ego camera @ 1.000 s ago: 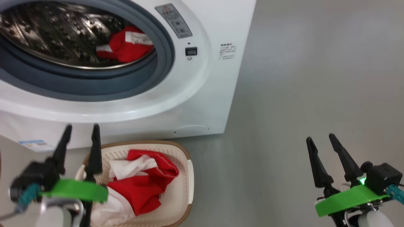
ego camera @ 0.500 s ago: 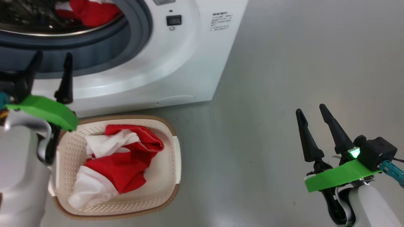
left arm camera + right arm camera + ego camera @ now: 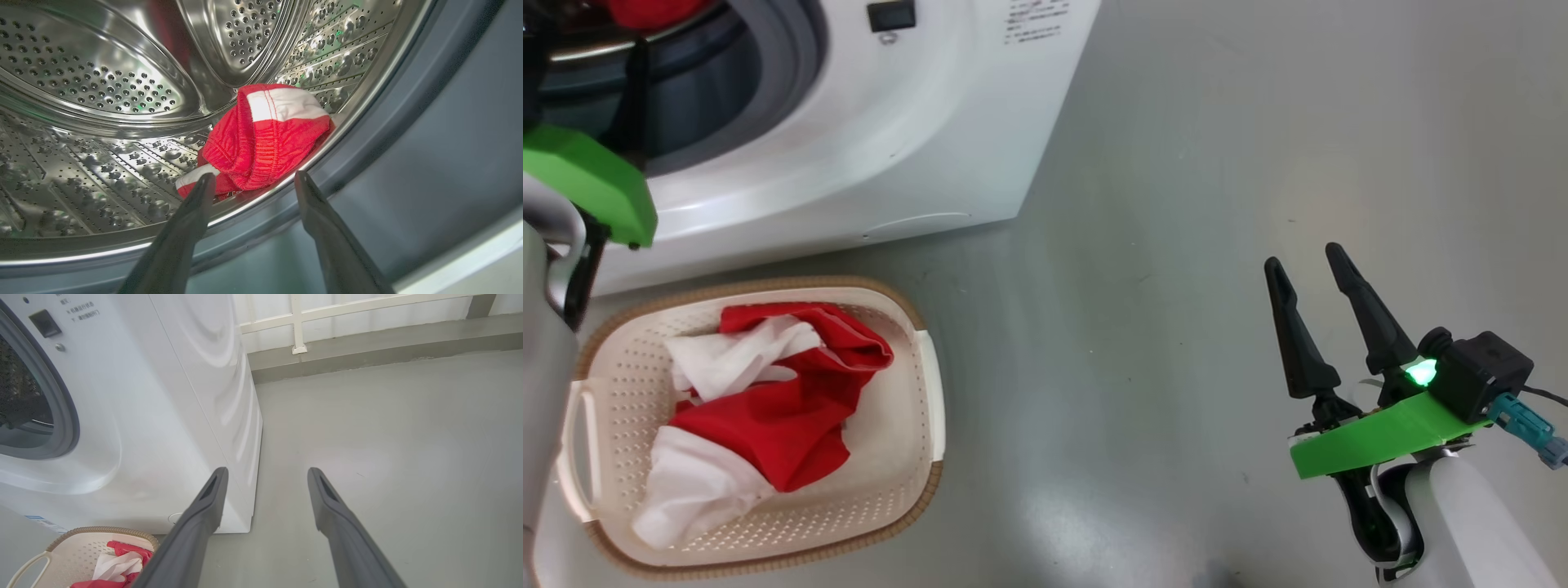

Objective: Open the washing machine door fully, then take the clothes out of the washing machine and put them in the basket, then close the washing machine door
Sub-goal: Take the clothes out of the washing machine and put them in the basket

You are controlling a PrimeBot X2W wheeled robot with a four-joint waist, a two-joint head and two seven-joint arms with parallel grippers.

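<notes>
Glossy grey floor runs to a white railing; both arms' jaws hang released.

The right hand has two long black fingers that taper to blunt tips from thicker, stepped bases. They rise from a bright green plate. On it sits a black boxy camera block with a small green light glowing at its corner. A teal plug with a thin dark cable leaves its side. Below comes a glossy white forearm with a black joint. From the right wrist the fingers look matt dark grey, each with a shallow slot near the tip. The left hand has the same dark fingers. A second green plate sits over a silvery metal loop and a pale grey forearm.
</notes>
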